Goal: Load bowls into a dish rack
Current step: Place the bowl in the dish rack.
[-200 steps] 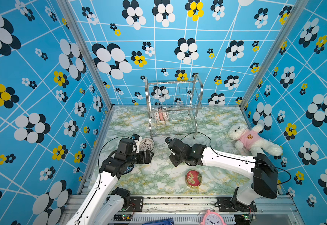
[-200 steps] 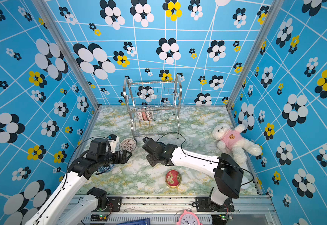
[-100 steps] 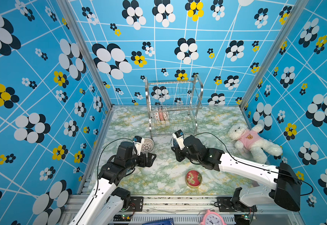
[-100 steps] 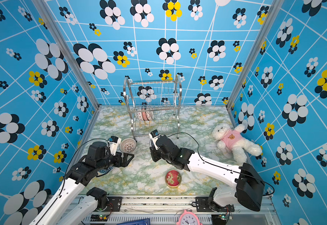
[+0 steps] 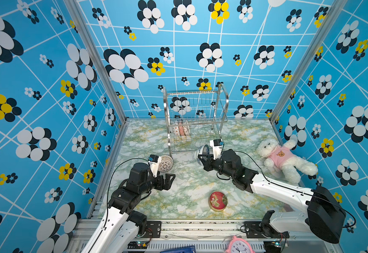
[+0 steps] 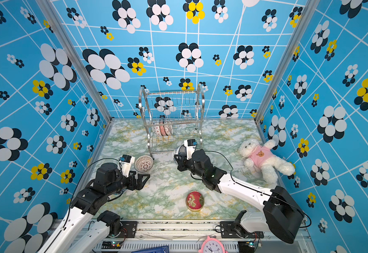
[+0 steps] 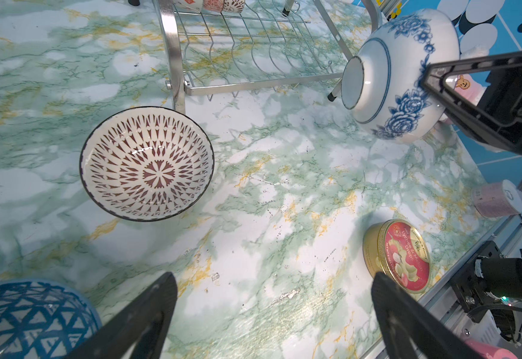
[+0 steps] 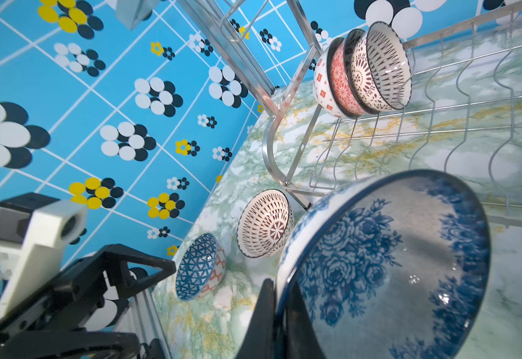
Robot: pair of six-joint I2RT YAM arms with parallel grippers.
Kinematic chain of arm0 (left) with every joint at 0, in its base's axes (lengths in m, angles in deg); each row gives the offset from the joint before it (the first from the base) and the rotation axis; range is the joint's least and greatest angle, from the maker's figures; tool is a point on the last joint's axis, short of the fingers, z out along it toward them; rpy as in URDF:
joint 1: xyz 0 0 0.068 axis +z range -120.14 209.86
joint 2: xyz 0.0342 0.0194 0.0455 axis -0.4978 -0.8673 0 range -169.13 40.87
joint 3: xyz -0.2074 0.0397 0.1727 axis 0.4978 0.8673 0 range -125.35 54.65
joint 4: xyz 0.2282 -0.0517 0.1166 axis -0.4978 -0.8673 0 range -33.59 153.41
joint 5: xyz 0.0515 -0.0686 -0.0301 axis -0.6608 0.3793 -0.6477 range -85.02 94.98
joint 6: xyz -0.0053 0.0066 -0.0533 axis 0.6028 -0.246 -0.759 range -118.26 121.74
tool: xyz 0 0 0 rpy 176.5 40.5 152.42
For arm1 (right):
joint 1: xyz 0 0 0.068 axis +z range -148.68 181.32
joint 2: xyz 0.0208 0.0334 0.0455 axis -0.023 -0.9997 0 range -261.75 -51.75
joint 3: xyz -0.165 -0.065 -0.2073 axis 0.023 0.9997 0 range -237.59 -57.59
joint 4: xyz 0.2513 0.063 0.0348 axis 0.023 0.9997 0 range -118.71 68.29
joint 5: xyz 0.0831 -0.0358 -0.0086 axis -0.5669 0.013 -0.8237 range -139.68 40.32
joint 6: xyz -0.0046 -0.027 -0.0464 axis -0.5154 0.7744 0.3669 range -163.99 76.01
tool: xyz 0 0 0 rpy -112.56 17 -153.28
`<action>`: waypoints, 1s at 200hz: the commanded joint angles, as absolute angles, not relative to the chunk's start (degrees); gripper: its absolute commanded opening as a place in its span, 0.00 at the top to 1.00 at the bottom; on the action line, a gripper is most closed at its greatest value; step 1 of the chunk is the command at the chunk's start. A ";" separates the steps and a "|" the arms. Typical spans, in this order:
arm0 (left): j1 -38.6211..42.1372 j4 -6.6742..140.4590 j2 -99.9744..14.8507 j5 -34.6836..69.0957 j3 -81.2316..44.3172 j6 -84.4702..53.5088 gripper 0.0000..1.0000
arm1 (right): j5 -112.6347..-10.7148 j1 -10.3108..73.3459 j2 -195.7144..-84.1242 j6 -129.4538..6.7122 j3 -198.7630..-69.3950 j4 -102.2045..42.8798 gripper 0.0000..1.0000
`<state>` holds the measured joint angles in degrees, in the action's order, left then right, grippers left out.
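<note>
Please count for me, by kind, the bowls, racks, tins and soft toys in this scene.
Bowls: 6
Rack: 1
Tin: 1
Soft toy: 1
Total: 9

A shiny two-tier steel wire dish rack (image 7: 170, 46) holds three patterned ceramic bowls (image 8: 362, 71) on edge at its lower tier's left end. A white blue-rose bowl (image 7: 402, 74) hangs tipped sideways before the rack. A white dark-red-rayed bowl (image 7: 146, 163) sits by its left front leg, with a blue-lattice bowl (image 8: 199, 267) nearby.
</note>
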<state>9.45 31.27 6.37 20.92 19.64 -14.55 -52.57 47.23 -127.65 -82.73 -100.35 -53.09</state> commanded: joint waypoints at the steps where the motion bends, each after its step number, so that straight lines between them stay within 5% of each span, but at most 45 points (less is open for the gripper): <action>1: 8.86 32.87 7.11 19.67 20.89 -13.38 0.01 | -57.38 45.32 -129.79 -90.78 -99.66 -67.95 1.00; 200: 6.13 33.66 7.88 19.35 21.80 -12.91 0.01 | -72.88 39.93 -154.51 -105.43 -114.41 -90.70 1.00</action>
